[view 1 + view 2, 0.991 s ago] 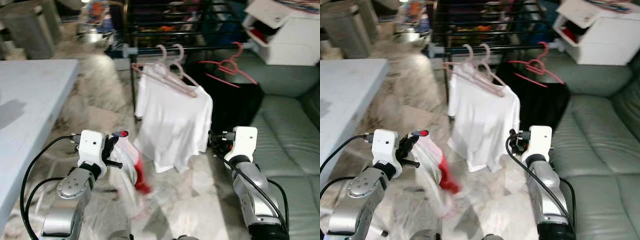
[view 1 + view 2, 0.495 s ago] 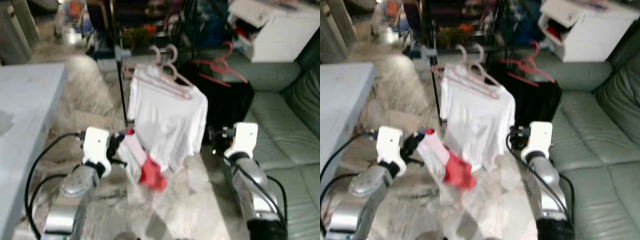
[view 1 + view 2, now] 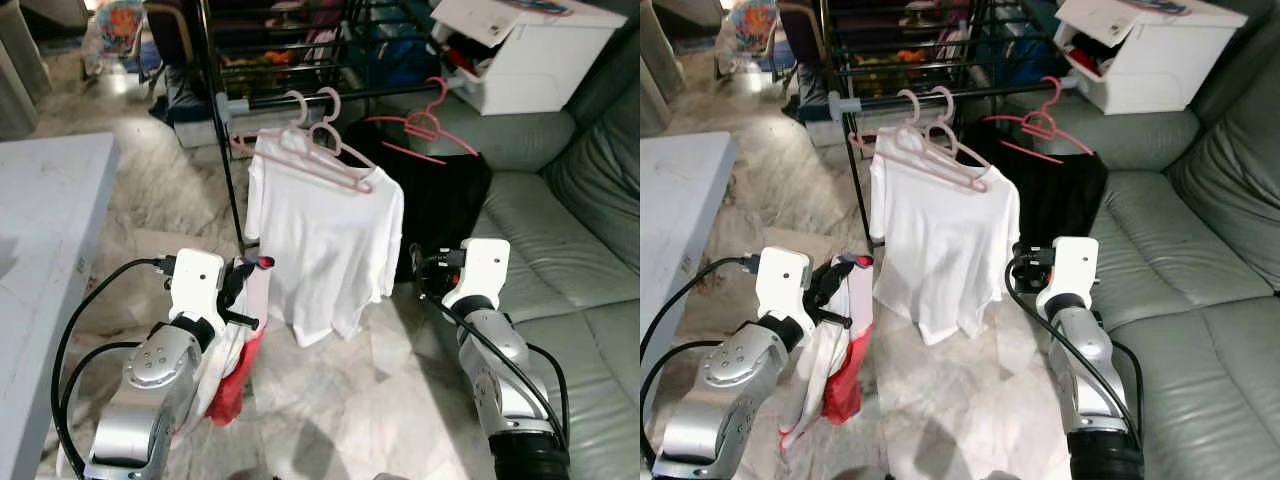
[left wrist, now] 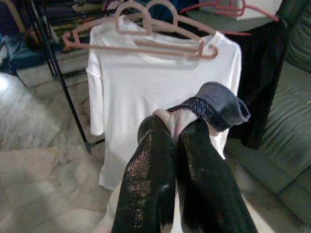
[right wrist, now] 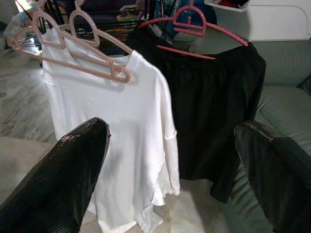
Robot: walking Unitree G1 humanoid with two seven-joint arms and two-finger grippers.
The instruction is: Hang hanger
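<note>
My left gripper (image 3: pixel 238 288) is shut on the top of a white and red garment (image 3: pixel 232 365) that hangs down from it, with a small red tip (image 3: pixel 265 262) at the top. In the left wrist view the fingers (image 4: pixel 155 160) pinch a pinkish piece beside a grey-blue knit edge (image 4: pixel 214 104). Ahead, a black drying rack's rail (image 3: pixel 300 97) carries pink hangers (image 3: pixel 320 150) with a white shirt (image 3: pixel 320 240), and a red hanger (image 3: pixel 430 125) with a black garment (image 3: pixel 445 200). My right gripper (image 5: pixel 170 128) is open, raised to the right of the white shirt and holding nothing.
A green leather sofa (image 3: pixel 570 250) runs along the right. A pale table (image 3: pixel 40 220) stands at the left. A white box (image 3: pixel 520 50) sits behind the sofa. The marble floor (image 3: pixel 330 400) lies between me and the rack.
The camera has shifted and the picture is sharper. The garment in my left gripper swung out to the right and now hangs straight down. Both arms keep their raised poses.
</note>
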